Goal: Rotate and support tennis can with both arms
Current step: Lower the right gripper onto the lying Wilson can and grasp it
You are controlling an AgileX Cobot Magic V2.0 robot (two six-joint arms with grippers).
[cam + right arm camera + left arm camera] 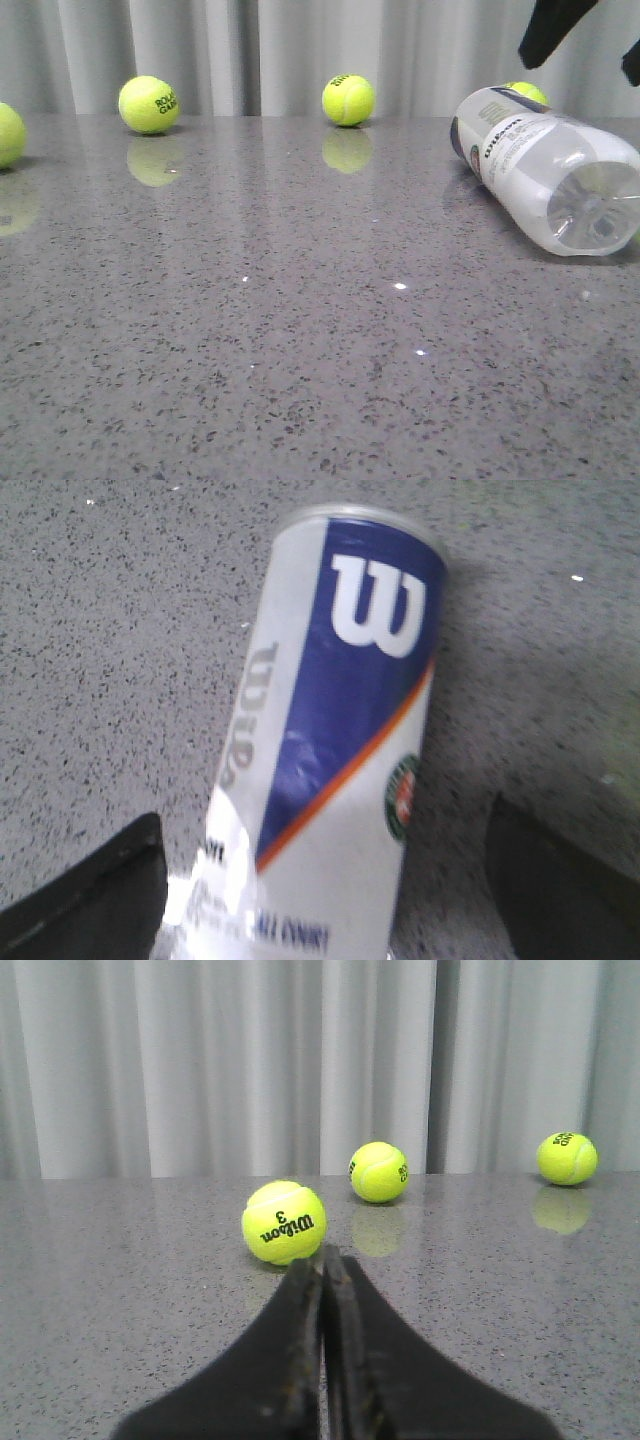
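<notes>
The tennis can (545, 178) lies on its side at the right of the grey table, its clear moulded base towards the camera and its labelled end pointing away. My right gripper (595, 45) hangs above it, open. In the right wrist view the can (340, 730) lies between the two spread fingers (90, 890), its navy Wilson label and orange stripe facing up; neither finger touches it. My left gripper (322, 1257) is shut with nothing in it, low over the table just short of a tennis ball (284, 1222). The left arm does not show in the front view.
Tennis balls stand along the back of the table (300, 330): one at the far left edge (5, 133), one at back left (148, 104), one at back centre (348, 100), and one partly hidden behind the can (527, 92). A grey curtain (300, 50) closes the back.
</notes>
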